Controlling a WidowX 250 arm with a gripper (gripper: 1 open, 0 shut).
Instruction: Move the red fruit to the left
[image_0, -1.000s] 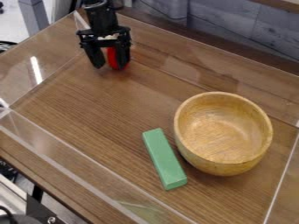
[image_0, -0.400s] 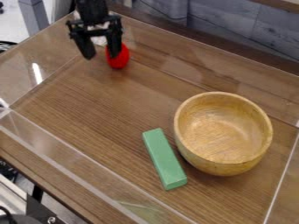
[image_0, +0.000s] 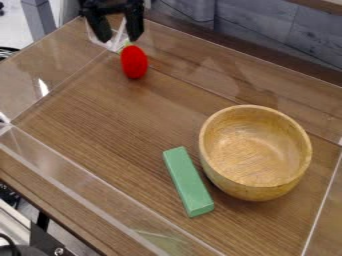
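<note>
The red fruit (image_0: 134, 62) lies on the wooden table at the upper left, small and bright red, free of any grip. My gripper (image_0: 115, 36) hangs just above and slightly left of it, its black fingers spread open with nothing between them. There is a visible gap between the fingertips and the fruit.
A wooden bowl (image_0: 255, 152) stands at the right. A flat green block (image_0: 187, 180) lies just left of the bowl, toward the front. Clear plastic walls (image_0: 40, 85) ring the table (image_0: 120, 130).
My gripper stood around the red fruit on the table and has risen straight up, leaving the fruit lying where it was.
</note>
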